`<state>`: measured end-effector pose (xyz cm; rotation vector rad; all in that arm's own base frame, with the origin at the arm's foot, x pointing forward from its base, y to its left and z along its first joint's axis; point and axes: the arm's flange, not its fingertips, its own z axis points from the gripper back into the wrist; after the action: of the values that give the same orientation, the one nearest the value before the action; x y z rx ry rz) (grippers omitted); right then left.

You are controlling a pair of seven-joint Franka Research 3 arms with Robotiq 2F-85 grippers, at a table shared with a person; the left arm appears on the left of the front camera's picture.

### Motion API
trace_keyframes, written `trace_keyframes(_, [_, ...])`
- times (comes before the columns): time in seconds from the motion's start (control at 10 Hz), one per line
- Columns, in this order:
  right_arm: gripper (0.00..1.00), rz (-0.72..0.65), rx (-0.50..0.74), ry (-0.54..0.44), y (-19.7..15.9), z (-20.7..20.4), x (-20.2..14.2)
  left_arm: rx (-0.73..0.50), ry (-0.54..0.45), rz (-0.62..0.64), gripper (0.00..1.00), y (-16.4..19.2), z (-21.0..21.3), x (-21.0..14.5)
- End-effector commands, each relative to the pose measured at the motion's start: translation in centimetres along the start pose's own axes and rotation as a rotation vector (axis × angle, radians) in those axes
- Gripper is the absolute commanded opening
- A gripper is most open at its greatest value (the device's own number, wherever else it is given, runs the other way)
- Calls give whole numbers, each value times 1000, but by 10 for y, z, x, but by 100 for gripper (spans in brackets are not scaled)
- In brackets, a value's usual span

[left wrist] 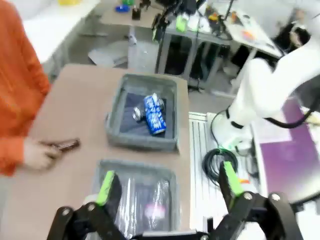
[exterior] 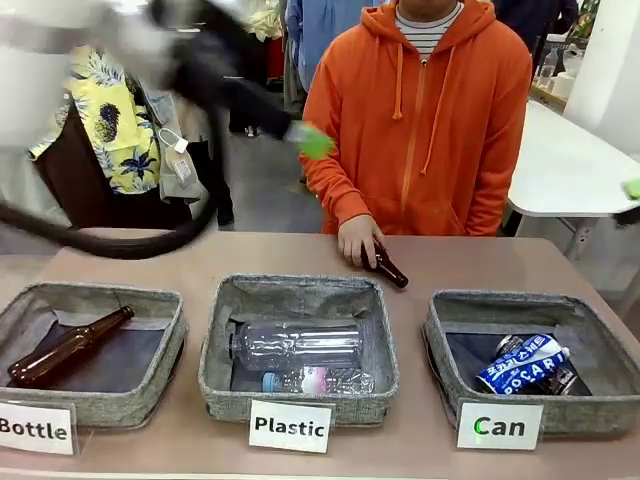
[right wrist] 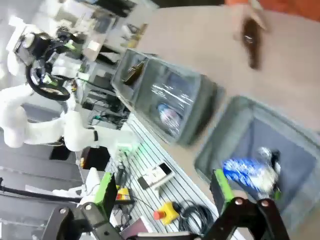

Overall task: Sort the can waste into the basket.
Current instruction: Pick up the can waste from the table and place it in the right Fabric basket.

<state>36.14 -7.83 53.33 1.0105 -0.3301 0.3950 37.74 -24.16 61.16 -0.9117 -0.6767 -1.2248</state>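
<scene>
Across the table, both cans (exterior: 530,365) lie in the basket (exterior: 610,350); keep both grippers' jaws wide, clear.

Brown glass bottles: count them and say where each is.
2. One brown bottle lies in the bin carded "Bottle"; the other lies on the table under the person's hand. Others may be hidden.

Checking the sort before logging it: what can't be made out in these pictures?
- Dark can, front view: mostly hidden under the POCARI can.
- Left gripper, front view: motion-blurred.
- Brown bottle, right wrist view: blurred; label unreadable.
</scene>
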Motion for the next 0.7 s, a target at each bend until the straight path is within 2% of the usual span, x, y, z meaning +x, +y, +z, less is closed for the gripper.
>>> trace_keyframes(0.0, [100,29,107,-44,-3,-29,19,82,-65,144,100,4,66,-81])
trace_keyframes(0.1, [100,22,154,-52,-8,-47,30,129,-149,283,100,18,117,-122])
trace_keyframes(0.2, [100,-8,186,-48,-18,-64,36,123,-238,460,100,34,178,-179])
trace_keyframes(0.5, [100,-48,256,-59,-37,-75,46,76,-455,685,100,53,274,-285])
trace_keyframes(0.6, [100,-85,290,-12,-43,-77,42,71,-498,753,100,52,292,-319])
